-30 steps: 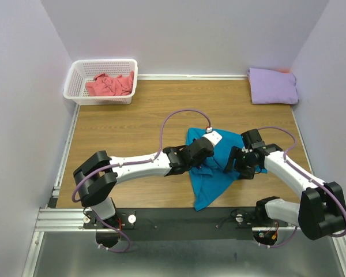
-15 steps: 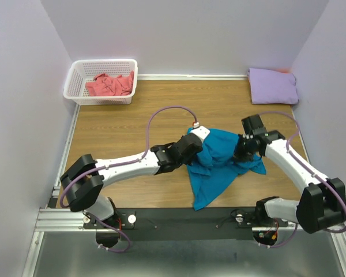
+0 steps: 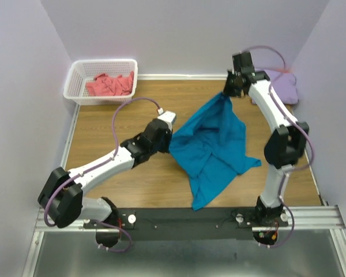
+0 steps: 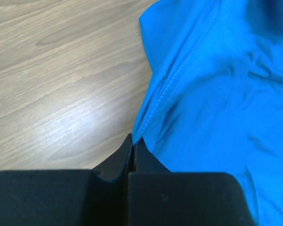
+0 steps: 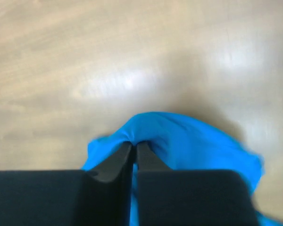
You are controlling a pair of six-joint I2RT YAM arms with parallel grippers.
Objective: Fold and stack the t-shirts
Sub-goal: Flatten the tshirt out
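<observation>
A teal-blue t-shirt (image 3: 212, 144) is stretched between both arms over the middle of the table. My left gripper (image 3: 169, 140) is shut on its left hemmed edge (image 4: 156, 96), held well above the wood. My right gripper (image 3: 225, 92) is shut on a pinched fold at the shirt's far tip (image 5: 179, 136), lifted toward the back. The shirt's lower tail hangs to the front edge. A pale lavender t-shirt (image 3: 284, 85) lies folded at the back right, partly hidden by my right arm. A coral-pink t-shirt (image 3: 109, 84) lies crumpled in the basket.
The white lattice basket (image 3: 81, 69) stands in the back left corner. Walls close the table on the left, back and right. A black rail runs along the near edge (image 3: 190, 216). Purple cables loop off both arms.
My right gripper closed on the teal-blue shirt and pulled its corner far back and up. My left gripper drew its edge leftward. The shirt has spread out between them.
</observation>
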